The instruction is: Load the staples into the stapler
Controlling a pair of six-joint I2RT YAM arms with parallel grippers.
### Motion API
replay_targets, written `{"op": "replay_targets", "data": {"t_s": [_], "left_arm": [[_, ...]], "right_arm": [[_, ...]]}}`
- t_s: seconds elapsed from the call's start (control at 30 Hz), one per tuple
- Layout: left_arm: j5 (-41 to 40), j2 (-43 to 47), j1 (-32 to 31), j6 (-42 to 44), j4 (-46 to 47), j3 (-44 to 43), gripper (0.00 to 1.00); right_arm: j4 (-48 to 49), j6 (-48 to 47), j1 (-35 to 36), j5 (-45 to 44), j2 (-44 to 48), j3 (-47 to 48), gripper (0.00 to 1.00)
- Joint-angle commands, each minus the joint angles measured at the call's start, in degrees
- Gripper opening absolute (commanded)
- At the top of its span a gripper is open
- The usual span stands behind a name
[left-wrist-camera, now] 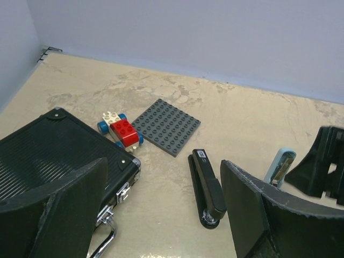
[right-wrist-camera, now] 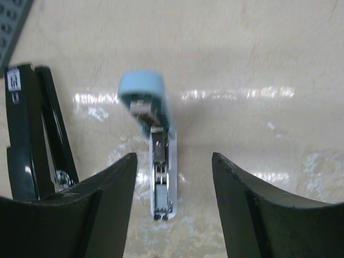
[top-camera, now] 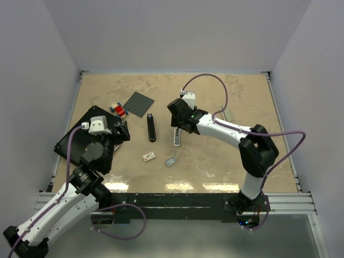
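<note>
The right gripper (right-wrist-camera: 173,157) hangs over the blue stapler (right-wrist-camera: 144,91), jaws partly apart and empty. Left of the stapler, the left gripper (left-wrist-camera: 164,163) gapes wide, also empty. The staples (top-camera: 170,160) lie near the stapler.

Bright, even overhead light; glare streaks the table (right-wrist-camera: 236,94); blue stapler (right-wrist-camera: 145,91) slightly blurred.

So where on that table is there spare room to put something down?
Bare room: the far strip of table behind the grey plate, and the near strip in front of the white box and staples. It is crowded from left to middle, where black case, toy car, black stapler and blue stapler sit close.
</note>
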State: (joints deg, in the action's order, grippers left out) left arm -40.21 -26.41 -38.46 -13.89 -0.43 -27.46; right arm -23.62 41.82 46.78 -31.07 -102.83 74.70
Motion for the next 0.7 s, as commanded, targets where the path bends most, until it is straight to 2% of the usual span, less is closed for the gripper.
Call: {"op": "replay_targets", "data": {"t_s": [0.0,0.07,0.17,0.3,0.37,0.43,0.57,0.67], "left_arm": [[2.32,-1.88,-0.48,0.36,2.45,0.04,0.89],[5.74,-2.94,-0.39,0.09,2.19,-0.31,0.89],[13.12,-6.71,-0.39,-0.43,0.78,-2.41,0.89],[22.78,-17.4,-0.74,-4.47,-4.05,-7.33,0.89],[28.32,-21.38,-1.79,-8.07,-4.85,-9.53,0.89],[30.18,-26.48,-3.54,-11.75,-3.71,-10.68,0.89],[28.87,-35.87,-8.99,-16.69,-1.77,-12.52,0.89],[26.94,-41.32,-12.15,-19.68,-0.54,-13.4,0.89]], "right_arm": [[-1.08,-7.44,-5.03,3.38,0.53,7.37,0.64],[-0.38,-10.43,-7.4,6.01,-1.32,9.14,0.71],[2.17,-17.72,-10.13,12.42,-3.17,10.91,0.74],[5.94,-24.41,-13.91,25.4,-4.31,12.13,0.75],[6.83,-28.61,-15.32,28.77,-5.1,12.75,0.75],[8.49,-31.18,-16.28,33.93,-5.54,12.58,0.75],[11.22,-35.92,-17.95,41.42,-5.11,10.56,0.73],[12.54,-36.72,-19.62,44.07,-4.05,8.72,0.72]]}}
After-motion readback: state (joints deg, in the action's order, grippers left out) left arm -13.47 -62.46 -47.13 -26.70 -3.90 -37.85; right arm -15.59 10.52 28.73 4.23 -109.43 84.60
